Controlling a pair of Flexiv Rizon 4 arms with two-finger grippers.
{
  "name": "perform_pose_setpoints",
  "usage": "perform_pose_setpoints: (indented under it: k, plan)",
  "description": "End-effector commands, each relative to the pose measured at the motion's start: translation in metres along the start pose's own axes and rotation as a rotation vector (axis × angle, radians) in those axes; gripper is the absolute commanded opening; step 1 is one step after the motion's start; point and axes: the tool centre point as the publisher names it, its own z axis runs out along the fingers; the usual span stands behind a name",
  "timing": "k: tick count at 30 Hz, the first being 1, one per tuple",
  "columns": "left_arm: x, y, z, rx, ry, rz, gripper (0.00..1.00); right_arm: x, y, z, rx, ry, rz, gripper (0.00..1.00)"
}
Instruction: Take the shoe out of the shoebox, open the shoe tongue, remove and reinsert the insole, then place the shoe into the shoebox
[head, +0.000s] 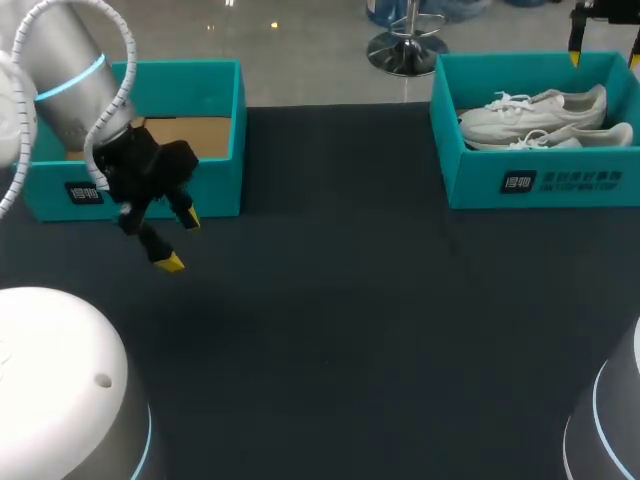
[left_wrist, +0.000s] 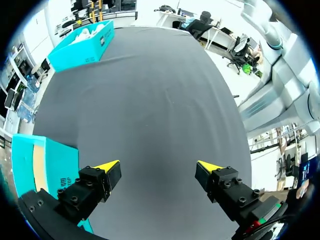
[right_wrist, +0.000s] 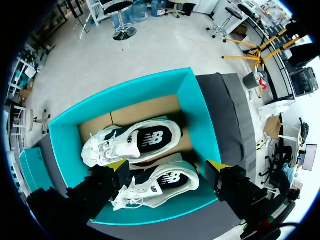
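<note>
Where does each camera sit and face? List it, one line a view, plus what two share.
Head view: above and behind, looking down on the table; both arms show, left gripper by the empty box.
Left wrist view: on the left wrist, looking across the table; that gripper shows, open.
Right wrist view: on the right wrist, looking down into the shoebox at two white shoes; right gripper open.
Shared: all three see that shoebox.

Teal on the cardboard shoebox (head: 470, 180) at upper right. White on the lace-up sneakers (head: 530, 110), black insoles (right_wrist: 150, 139). Plain charcoal across the cloth tabletop (head: 340, 330).
</note>
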Motion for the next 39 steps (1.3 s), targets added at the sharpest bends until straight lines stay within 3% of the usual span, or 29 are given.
perform_pose_setpoints:
  k: [1, 2, 5, 9, 13, 14, 39]
  plan:
    - [-0.041, -0.008, -0.015, -0.289, -0.231, -0.614, 1.00, 0.000, -0.004, 0.001, -0.018, 0.002, 0.001, 1.00]
    - [-0.046, -0.008, -0.016, -0.332, -0.269, -0.653, 1.00, 0.000, -0.004, 0.001, -0.018, 0.002, 0.001, 1.00]
    - [-0.060, -0.007, -0.015, -0.361, -0.259, -0.707, 1.00, 0.000, -0.004, 0.001, -0.018, 0.002, 0.001, 1.00]
    - [-0.071, -0.007, -0.016, -0.366, -0.254, -0.763, 1.00, 0.000, -0.004, 0.001, -0.018, 0.002, 0.001, 1.00]
    - [-0.077, -0.014, -0.023, -0.382, -0.331, -0.820, 1.00, 0.000, -0.004, 0.001, -0.018, 0.002, 0.001, 1.00]
    - [-0.077, -0.015, -0.024, -0.357, -0.325, -0.810, 1.00, 0.000, -0.004, 0.001, -0.018, 0.002, 0.001, 1.00]
    - [-0.077, -0.015, -0.024, -0.357, -0.325, -0.810, 1.00, 0.000, -0.004, 0.001, -0.018, 0.002, 0.001, 1.00]
